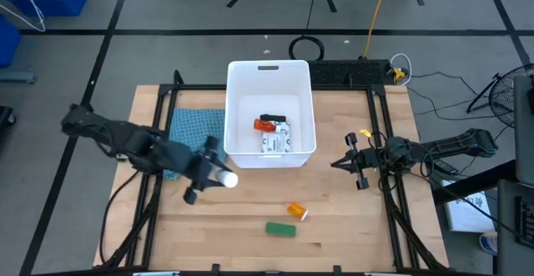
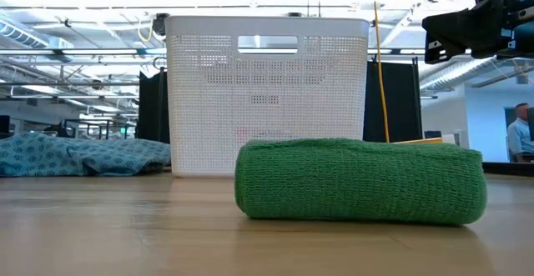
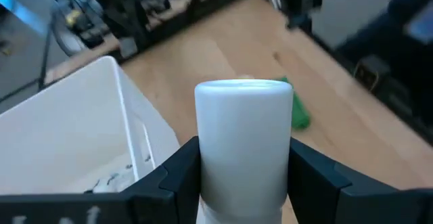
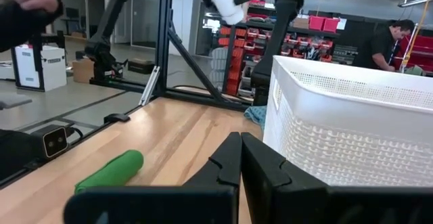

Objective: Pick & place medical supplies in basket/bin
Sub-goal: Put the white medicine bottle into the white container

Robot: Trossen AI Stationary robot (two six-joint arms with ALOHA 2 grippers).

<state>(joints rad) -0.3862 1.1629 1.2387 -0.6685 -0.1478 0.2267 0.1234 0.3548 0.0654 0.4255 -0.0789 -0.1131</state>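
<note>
The white bin (image 1: 269,76) stands at the table's far middle and holds an orange pill bottle (image 1: 264,125), a black block (image 1: 272,118) and a white packet (image 1: 276,140). My left gripper (image 1: 215,177) is just off the bin's near left corner, shut on a white cylinder (image 1: 225,178). A second orange pill bottle (image 1: 297,212) and the green cloth roll lie on the wood nearer the front edge. My right gripper (image 1: 355,163) waits shut to the right of the bin, touching nothing. My left gripper pinches the white cylinder's side wall (image 3: 243,149) between its two fingers (image 3: 177,168). The cylinder lies along the fingers, its free round end (image 3: 243,88) sticking out past them toward the table's right. In the right wrist view the cylinder (image 4: 225,1) is lifted clear of the table.
A blue-green patterned cloth (image 1: 193,128) lies left of the bin, partly under my left arm. The green cloth roll fills the front of the low view with the bin (image 2: 267,92) behind it. Bare wood stretches between the bin and the near edge. A person (image 4: 385,45) is in the room beyond.
</note>
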